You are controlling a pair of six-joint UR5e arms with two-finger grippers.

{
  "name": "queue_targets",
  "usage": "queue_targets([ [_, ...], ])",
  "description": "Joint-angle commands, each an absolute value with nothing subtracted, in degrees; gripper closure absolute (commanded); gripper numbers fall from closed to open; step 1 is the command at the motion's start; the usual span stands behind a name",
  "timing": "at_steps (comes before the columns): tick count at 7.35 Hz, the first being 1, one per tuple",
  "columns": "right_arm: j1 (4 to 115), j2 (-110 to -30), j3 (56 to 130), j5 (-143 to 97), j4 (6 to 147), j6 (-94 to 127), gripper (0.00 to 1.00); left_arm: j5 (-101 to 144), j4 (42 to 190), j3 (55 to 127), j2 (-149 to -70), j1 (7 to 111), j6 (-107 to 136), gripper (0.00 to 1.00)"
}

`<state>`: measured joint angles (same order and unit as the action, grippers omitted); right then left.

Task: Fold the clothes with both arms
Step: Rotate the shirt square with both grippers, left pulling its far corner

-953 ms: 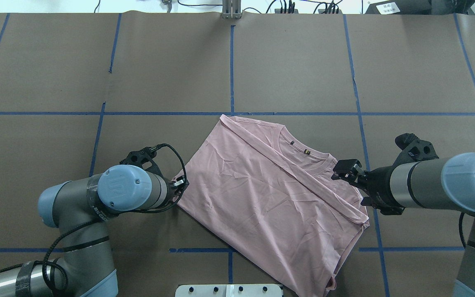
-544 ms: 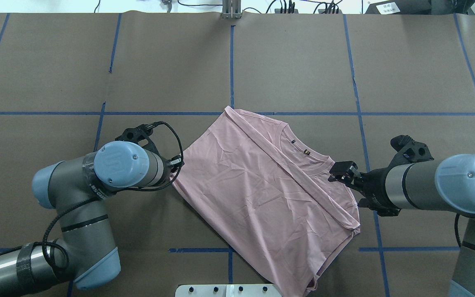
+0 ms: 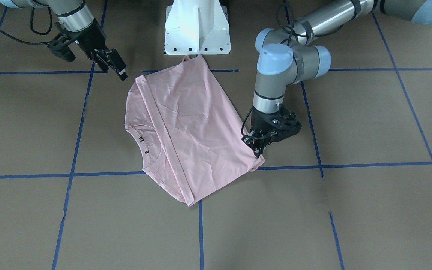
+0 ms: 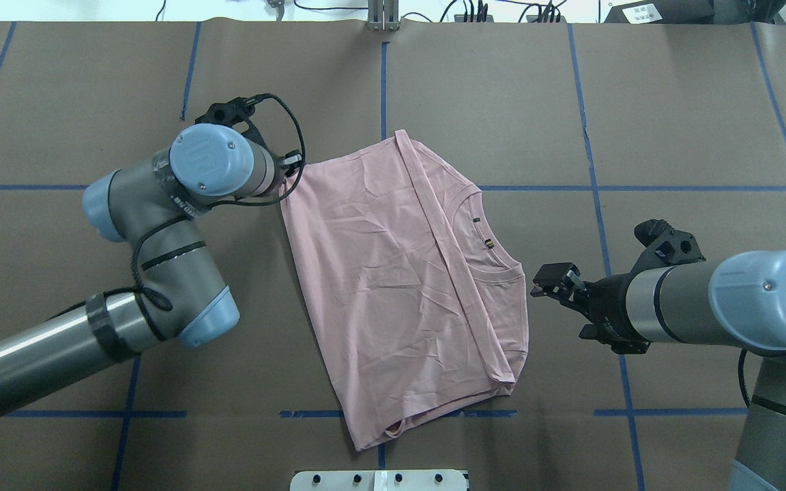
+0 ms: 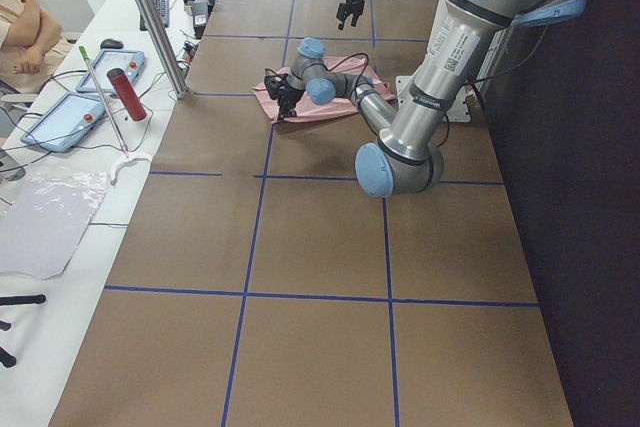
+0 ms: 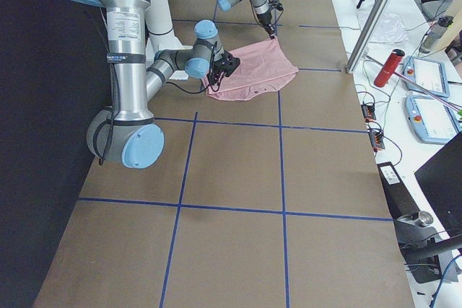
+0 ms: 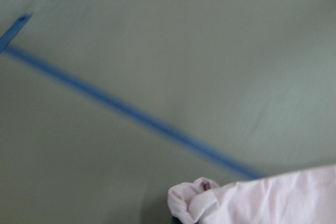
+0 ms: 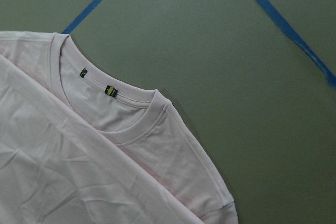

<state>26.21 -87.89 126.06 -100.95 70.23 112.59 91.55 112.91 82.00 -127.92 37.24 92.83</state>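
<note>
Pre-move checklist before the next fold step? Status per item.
1. Left gripper grips the T-shirt corner: ok; fabric is bunched at the jaws in the left wrist view.
2. Right gripper clear of the fabric: ok; it sits beside the shoulder edge, apart from it in the front view.
3. Right jaws open: ok.
4. T-shirt lying flat: not ok; it is wrinkled, one side is folded over, and a hem corner curls.
5. Collar in the right wrist view: ok.
</note>
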Motion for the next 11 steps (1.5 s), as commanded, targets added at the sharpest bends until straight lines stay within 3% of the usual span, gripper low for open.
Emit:
queue_targets([
  [1,25.93,-86.41,126.12,-100.38,70.31,113.02,0.0,91.58,122.58,66.68,-136.2,41.99,91.24,1.0],
  [2,25.67,-85.7,125.95,-100.63,70.14,112.85,0.0,91.67,123.39,64.88,-137.19,42.45,91.14,0.79],
  [3,24.01,-82.56,124.21,-100.2,70.22,113.2,0.0,92.28,123.66,64.95,-137.02,42.36,91.14,0.51],
  [4,20.08,-80.44,122.45,-98.02,70.4,113.64,0.0,92.63,128.01,66.87,-134.41,42.28,91.14,0.46],
  [6,10.75,-75.7,117.19,-84.77,70.75,118.54,0.02,102.17,129.03,82.81,-123.97,42.45,91.32,0.45],
  [8,9.49,-68.85,110.42,-82.98,76.86,122.68,0.18,102.3,128.94,83.76,-123.31,42.36,91.58,0.42],
  [11,9.67,-66.88,107.05,-82.53,78.83,124.1,0.29,102.22,128.94,83.76,-123.31,42.28,91.58,0.4],
])
